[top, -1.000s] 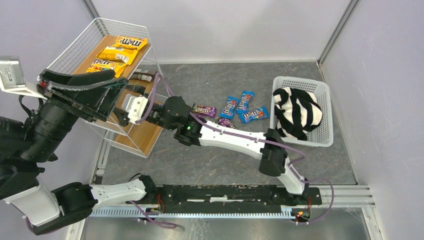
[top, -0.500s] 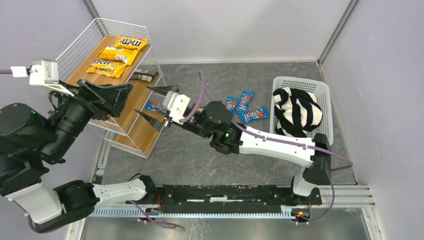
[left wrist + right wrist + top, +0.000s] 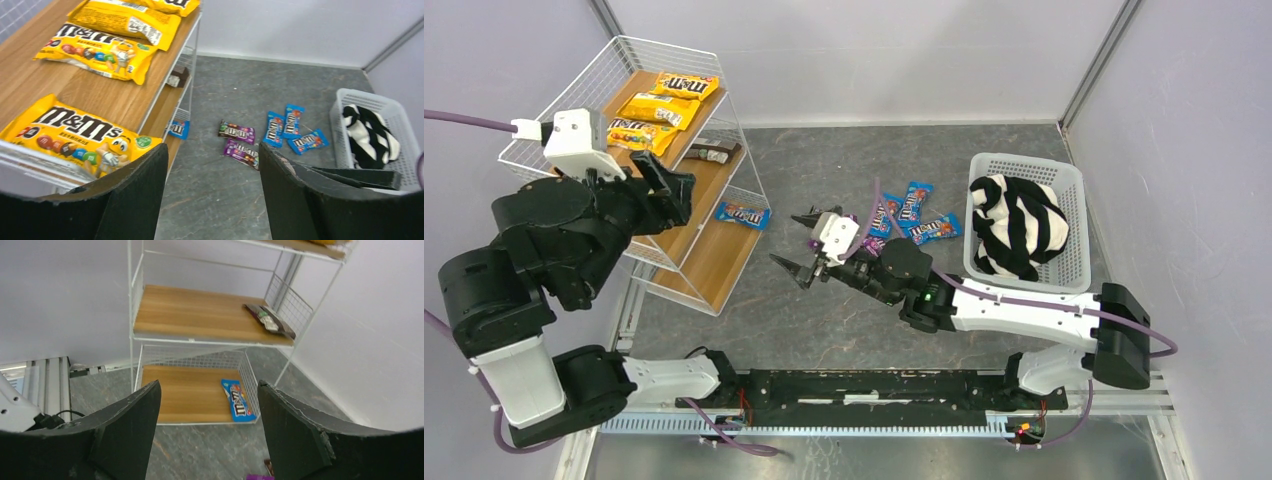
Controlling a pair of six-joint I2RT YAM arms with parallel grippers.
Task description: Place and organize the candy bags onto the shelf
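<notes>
Right claw (image 3: 209, 386) spread, empty, facing shelf (image 3: 714, 268). Left claw (image 3: 212, 147) likewise spread, empty. Next, I judge: swing to purple candy bags (image 3: 236, 131) on counter (image 3: 824, 170), pinch single edge.

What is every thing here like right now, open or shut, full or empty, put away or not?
Left end effector: open, empty.
Right end effector: open, empty.
Yellow candy bags: flat on the top board of the shelf.
Dark packet: on the middle board.
One blue packet: on the bottom board.
Three blue packets: on the table, not shelved.
Purple packets: on the table, not shelved.
Basket: holds the striped cloth.
</notes>
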